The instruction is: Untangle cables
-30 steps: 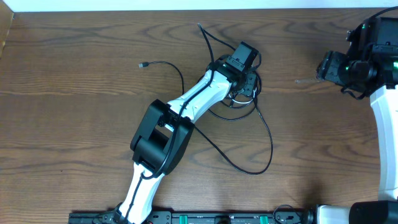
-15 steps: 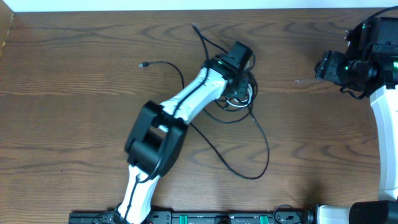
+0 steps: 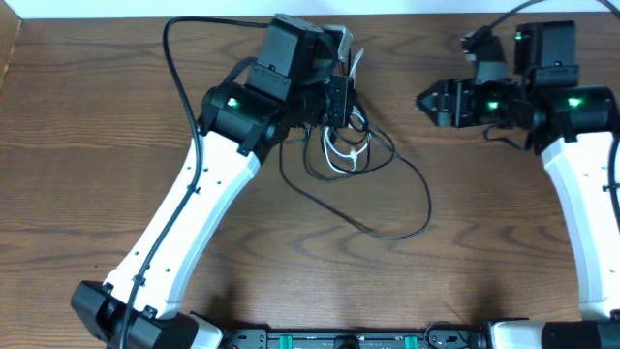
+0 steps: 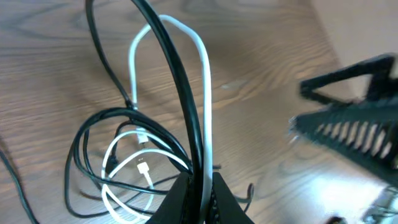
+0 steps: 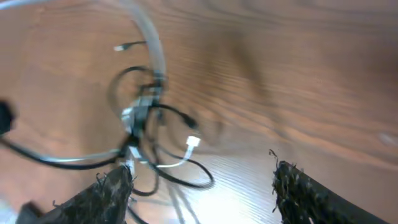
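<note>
White and black thin cables (image 3: 346, 155) are bunched at mid far edge of the brown wooden worktop (image 3: 87, 116); light, limp, snag-prone handling is expected. Two strands (image 4: 203, 93) are pinched in the clamped left gripper (image 4: 200, 190). The right gripper (image 3: 433, 100) is spread wide, empty; a free loop is advised.

You're looking at a robotics lab: white left arm (image 3: 184, 221) and right arm (image 3: 581, 215) mounted at the near edge of a wood-grain bench (image 3: 484, 257)

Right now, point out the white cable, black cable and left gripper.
white cable (image 4: 203, 81), left wrist view, upright strand.
black cable (image 4: 172, 59), left wrist view, arching strand.
left gripper (image 4: 200, 196), left wrist view, between fingertips.
</note>
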